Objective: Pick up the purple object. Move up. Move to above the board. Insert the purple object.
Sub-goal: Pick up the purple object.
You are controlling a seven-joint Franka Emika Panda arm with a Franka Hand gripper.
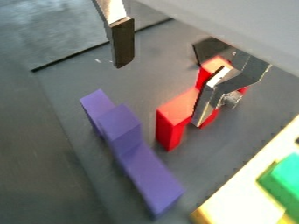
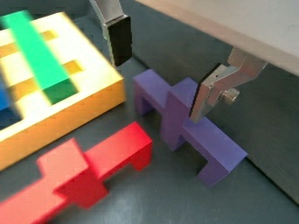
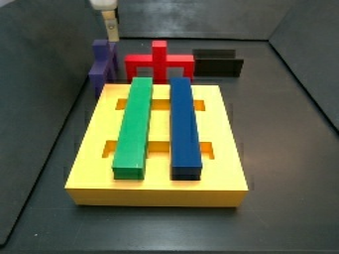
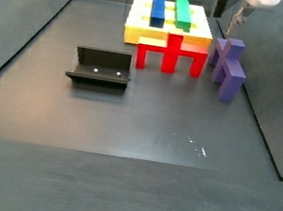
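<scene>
The purple object [image 2: 177, 122] lies on the dark floor between the board and the wall, also seen at purple object [image 4: 229, 67] and purple object [image 3: 101, 62]. My gripper [image 2: 163, 70] hangs open just above it, one finger to each side, with nothing between the pads. In a side view the gripper [image 4: 231, 21] stands over the piece's far end. The board [image 3: 159, 185] is a thick yellow slab carrying a green bar [image 3: 135, 124] and a blue bar [image 3: 184, 124]. In a wrist view the gripper [image 1: 166, 74] is over the floor beside the purple object [image 1: 122, 140].
A red cross-shaped block [image 2: 93, 166] lies near the board's edge next to the purple piece, also seen at red block [image 4: 173, 54]. The black fixture [image 4: 98, 70] stands apart on the floor. Grey walls enclose the floor.
</scene>
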